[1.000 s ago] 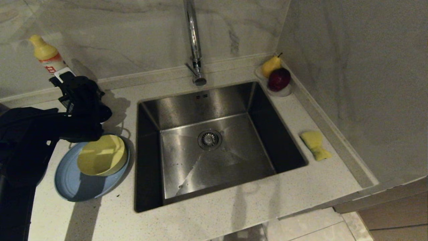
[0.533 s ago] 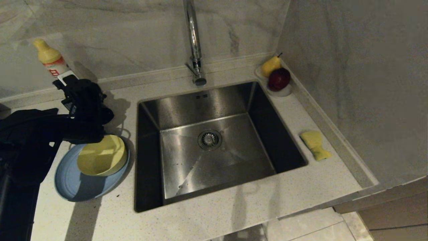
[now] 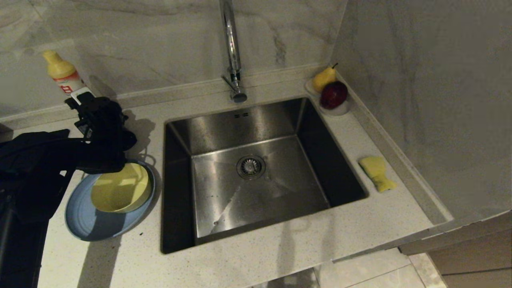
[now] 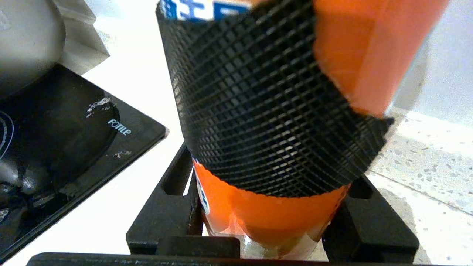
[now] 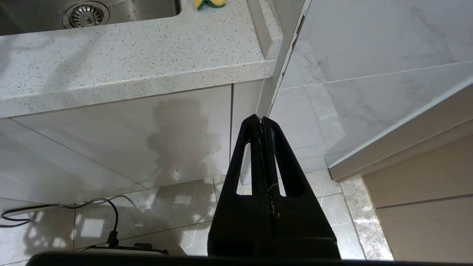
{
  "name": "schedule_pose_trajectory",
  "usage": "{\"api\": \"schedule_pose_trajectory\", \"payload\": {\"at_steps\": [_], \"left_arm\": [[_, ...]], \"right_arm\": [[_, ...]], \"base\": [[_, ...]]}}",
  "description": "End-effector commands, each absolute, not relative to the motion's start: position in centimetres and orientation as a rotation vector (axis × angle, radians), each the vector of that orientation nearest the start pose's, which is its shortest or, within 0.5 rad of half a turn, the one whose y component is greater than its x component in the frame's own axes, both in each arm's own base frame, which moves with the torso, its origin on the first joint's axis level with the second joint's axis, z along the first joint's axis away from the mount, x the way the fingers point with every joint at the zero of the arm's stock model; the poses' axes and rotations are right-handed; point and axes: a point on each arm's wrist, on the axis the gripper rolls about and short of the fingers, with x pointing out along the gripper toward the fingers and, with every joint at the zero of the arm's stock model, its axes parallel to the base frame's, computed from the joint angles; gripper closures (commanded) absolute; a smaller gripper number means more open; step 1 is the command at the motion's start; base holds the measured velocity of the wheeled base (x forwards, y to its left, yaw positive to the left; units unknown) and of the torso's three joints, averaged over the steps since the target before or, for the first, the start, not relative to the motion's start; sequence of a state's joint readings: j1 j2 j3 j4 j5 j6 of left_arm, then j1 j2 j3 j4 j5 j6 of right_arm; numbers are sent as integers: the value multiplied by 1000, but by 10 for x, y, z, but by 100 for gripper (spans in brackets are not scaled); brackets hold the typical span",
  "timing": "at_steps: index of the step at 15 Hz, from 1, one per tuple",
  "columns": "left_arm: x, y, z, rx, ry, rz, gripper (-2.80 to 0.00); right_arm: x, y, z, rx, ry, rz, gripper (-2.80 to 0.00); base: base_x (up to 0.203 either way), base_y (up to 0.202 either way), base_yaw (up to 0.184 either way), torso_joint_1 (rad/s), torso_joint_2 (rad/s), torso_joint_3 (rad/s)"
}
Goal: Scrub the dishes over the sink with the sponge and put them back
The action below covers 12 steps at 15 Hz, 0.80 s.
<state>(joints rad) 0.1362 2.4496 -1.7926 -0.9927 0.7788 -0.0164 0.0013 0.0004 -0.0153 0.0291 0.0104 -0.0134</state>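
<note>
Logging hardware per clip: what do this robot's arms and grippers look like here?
The left arm is matte black and bulky, with a small white tag near the left gripper. Its fingers are black, with cut-out windows. The right gripper is all black too: two slim tapered fingers with cut-out windows and toothed inner edges.

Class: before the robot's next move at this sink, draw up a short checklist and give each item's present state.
1. Left gripper fingers closed on soap bottle: ok.
2. Right gripper shut, empty, in front of the counter's edge: ok.
3. Sponge lying free, right of the sink: ok.
4. Yellow bowl resting in the blue plate: ok.
5. Bottle cap open: cannot tell.
</note>
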Motion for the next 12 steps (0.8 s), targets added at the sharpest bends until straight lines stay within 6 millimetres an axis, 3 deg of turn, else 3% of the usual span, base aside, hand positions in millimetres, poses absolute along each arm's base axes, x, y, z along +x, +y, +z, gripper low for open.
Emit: {"api": "schedule_pose_trajectory", "payload": {"at_steps": [1,3,4,10,12], "left_arm": [[499,85,175,-123,-336,909,0],[499,85,173,-119,-327,910,-14],[498,85,173,-120,-328,910,-280],[495,84,182,-128,-348,907,-280],[490,83,196,-140,-379,906,-280]], "right_arm": [[-24,0,77,-14,12,12,0],[-24,0,77,-14,12,12,0],[-24,0,77,-14,12,12,0],[-24,0,77,-14,12,12,0],[-24,0,77,-14,12,12,0]], "base": [[0,0,0,0,0,0],[0,0,0,0,0,0],[0,0,0,0,0,0],[0,0,0,0,0,0],[0,0,0,0,0,0]]}}
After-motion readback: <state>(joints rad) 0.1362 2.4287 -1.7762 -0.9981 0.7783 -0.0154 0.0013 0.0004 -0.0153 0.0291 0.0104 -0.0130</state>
